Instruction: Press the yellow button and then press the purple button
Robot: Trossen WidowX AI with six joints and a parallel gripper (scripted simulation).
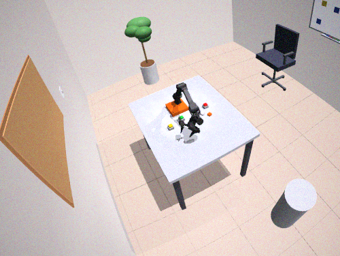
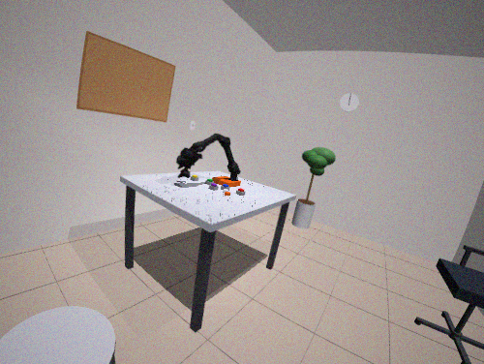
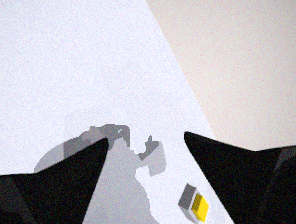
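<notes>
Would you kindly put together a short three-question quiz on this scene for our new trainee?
1. True or false: the claw is shut on a block.
2. In the wrist view, which button lies nearest the claw? A. red B. yellow C. green
3. Fill in: the arm's orange base stands on the white ____.

Key
1. False. Its fingers stand wide apart with nothing between them.
2. B. The yellow button shows low in the frame, between the fingers and nearer the right one; no other button appears in that view.
3. Table.
</notes>
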